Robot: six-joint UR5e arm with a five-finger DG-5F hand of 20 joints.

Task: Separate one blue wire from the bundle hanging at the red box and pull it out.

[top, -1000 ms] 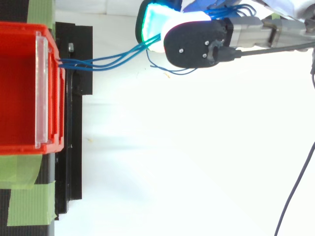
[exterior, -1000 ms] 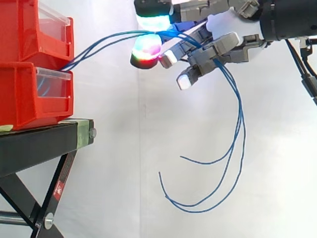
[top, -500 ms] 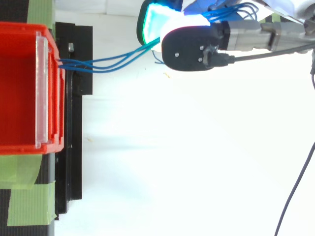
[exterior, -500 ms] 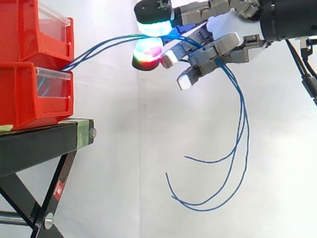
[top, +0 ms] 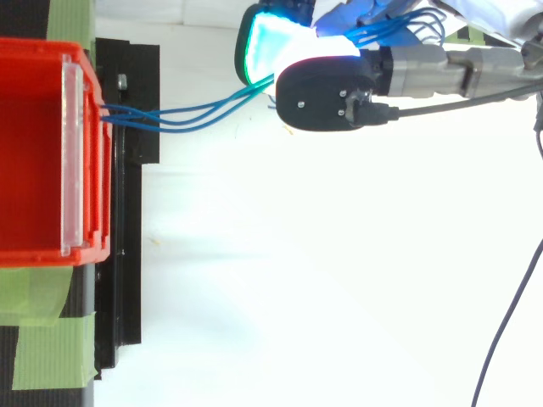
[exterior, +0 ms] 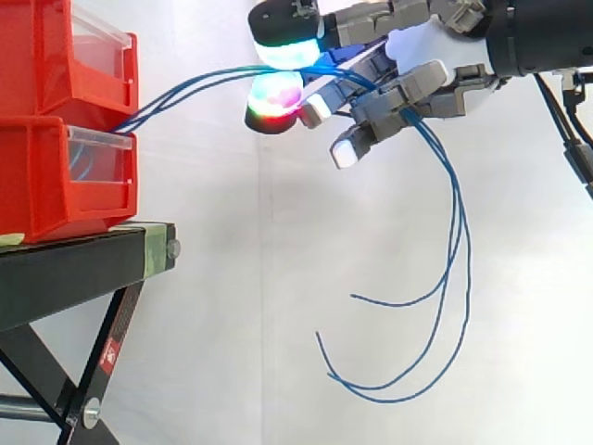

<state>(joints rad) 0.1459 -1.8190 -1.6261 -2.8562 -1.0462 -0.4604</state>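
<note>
Blue wires (exterior: 182,85) ran from the stacked red bins (exterior: 46,176) to the hand (exterior: 408,97), pinched between its glowing pads (exterior: 287,51); loose ends dangled below.

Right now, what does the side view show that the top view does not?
Side view: the loose ends of the blue wires dangle below the hand, and two red bins stand stacked on the black stand. Top view: the upper bin's open inside and green tape. Both: the wires run from the bins to the fingers, which pinch them.
</note>
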